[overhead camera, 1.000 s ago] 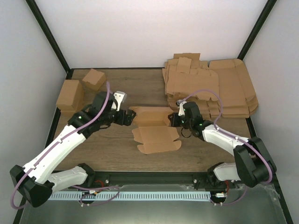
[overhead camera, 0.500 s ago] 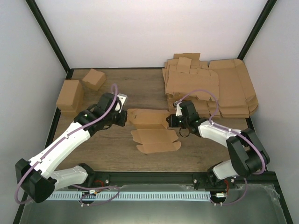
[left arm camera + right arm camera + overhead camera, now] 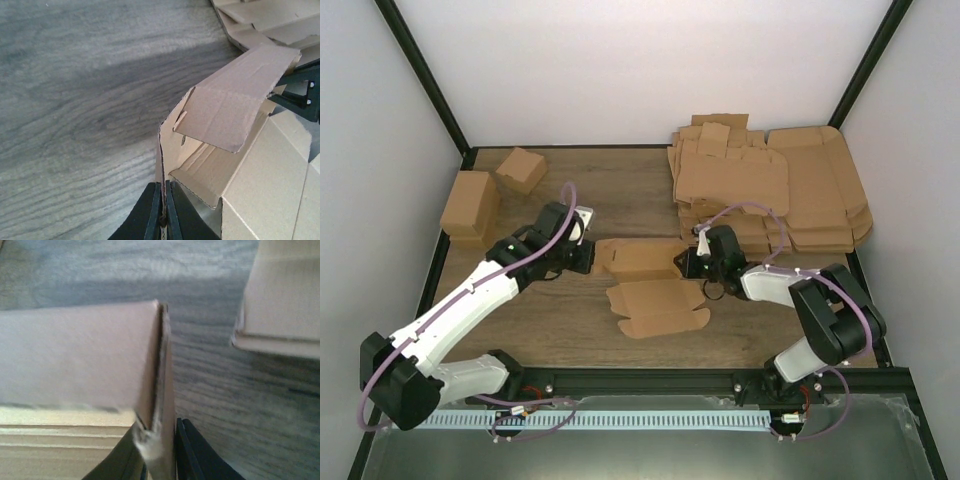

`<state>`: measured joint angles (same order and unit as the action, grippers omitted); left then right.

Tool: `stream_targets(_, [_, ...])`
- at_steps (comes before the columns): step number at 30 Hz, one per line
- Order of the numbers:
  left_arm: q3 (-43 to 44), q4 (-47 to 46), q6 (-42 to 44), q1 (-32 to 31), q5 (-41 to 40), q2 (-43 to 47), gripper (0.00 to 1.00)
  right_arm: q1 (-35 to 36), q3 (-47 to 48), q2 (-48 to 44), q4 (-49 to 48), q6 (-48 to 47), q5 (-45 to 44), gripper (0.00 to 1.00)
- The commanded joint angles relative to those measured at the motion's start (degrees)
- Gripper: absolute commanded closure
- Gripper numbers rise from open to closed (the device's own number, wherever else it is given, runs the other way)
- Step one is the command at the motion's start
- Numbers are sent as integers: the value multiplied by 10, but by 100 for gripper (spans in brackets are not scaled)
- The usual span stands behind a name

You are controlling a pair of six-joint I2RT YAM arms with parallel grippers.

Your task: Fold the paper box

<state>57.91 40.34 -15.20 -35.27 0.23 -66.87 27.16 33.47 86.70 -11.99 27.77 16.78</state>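
The paper box (image 3: 645, 262) lies near the middle of the wooden counter (image 3: 620, 185), between the two arms. Its far part is partly raised into a shallow tray, while its wide lid panel (image 3: 660, 308) lies flat on the counter toward the arm bases.

The left hand (image 3: 590, 257) is at the box's left end. In the left wrist view, its black fingers (image 3: 150, 212) are pressed together on the thin upright edge of the box's side wall, pinching the cardboard between them. Beyond that edge, a long flap tilts over the hollow of the tray.

The right hand (image 3: 688, 262) is at the box's right end. In the right wrist view, an upright cardboard wall stands between its fingers (image 3: 195, 455), which sit close on both sides. The picture is blurred, so it is not clear whether they press the wall or only flank it.

A heap of flat cardboard sheets (image 3: 770, 190) fills the far right corner of the counter, reaching close to the box. Two folded cartons (image 3: 470, 205) stand at the far left.
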Motion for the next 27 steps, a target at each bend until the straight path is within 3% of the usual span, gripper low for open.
stream_targets(1, [-14,-7,-12,-2,48,-10,96,2,-30,11,-71,0,21,80])
stream_targets(9, [-8,4,-12,-2,58,-7,96,5,-56,7,-125,-6,-28,81])
stream_targets(22, [0,14,-4,-2,67,-6,96,42,-49,5,-134,-36,-159,80])
stream_targets(27, [6,20,-3,-2,62,-6,96,45,-37,15,-127,-42,-172,99])
